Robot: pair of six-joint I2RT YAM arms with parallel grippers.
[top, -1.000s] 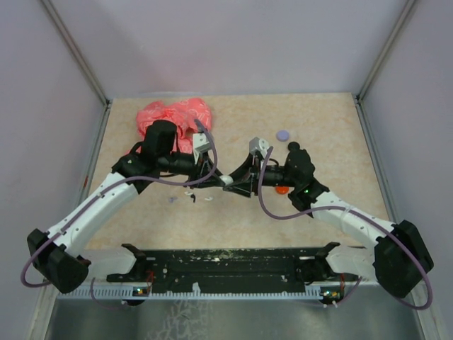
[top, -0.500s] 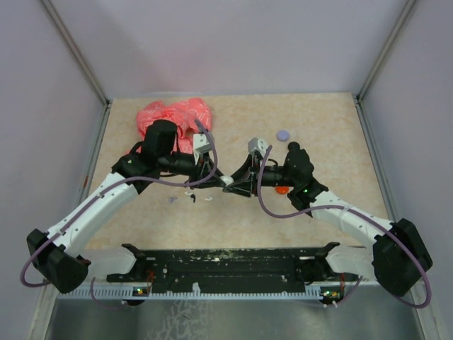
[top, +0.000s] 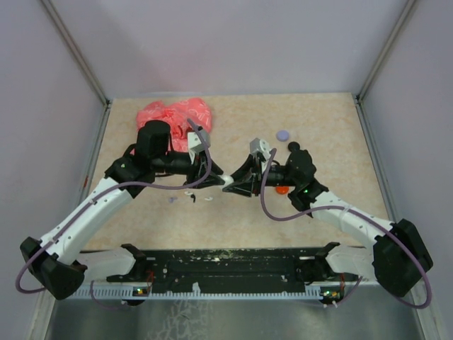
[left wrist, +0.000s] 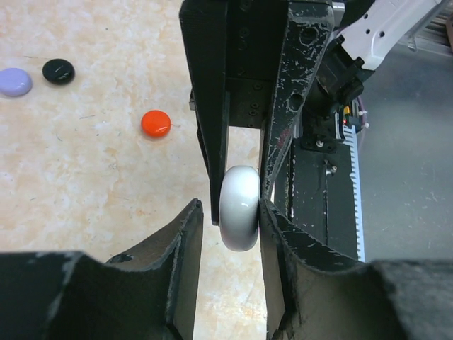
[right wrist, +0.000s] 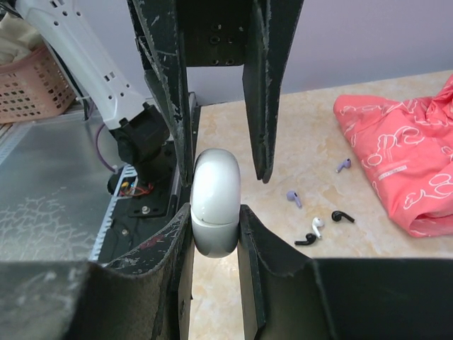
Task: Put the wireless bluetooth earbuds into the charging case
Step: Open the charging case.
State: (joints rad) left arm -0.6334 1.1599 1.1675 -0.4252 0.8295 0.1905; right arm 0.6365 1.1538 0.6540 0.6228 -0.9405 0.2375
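The white charging case (top: pixel 228 181) is closed and hangs above the table between both arms. My right gripper (right wrist: pixel 214 212) is shut on the case (right wrist: pixel 215 202). My left gripper (left wrist: pixel 230 212) is open around the other end of the case (left wrist: pixel 239 209); one finger touches it and the other stands apart. Both grippers meet at mid-table in the top view, left (top: pixel 220 177) and right (top: pixel 234 184). Several tiny earbuds lie on the table below: purple (right wrist: pixel 292 197), purple (right wrist: pixel 343 165), white (right wrist: pixel 316 225), black (right wrist: pixel 342 216). They show faintly in the top view (top: pixel 191 196).
A crumpled red cloth (top: pixel 173 117) lies at the back left. Small round discs lie near the right arm: purple (top: pixel 283 134), black (left wrist: pixel 58 70), red (left wrist: pixel 156 122). A black rail (top: pixel 226 265) runs along the near edge. Walls enclose the table.
My left arm has risen a little, and its jaws now stand apart on the case. The right gripper still holds the case in place.
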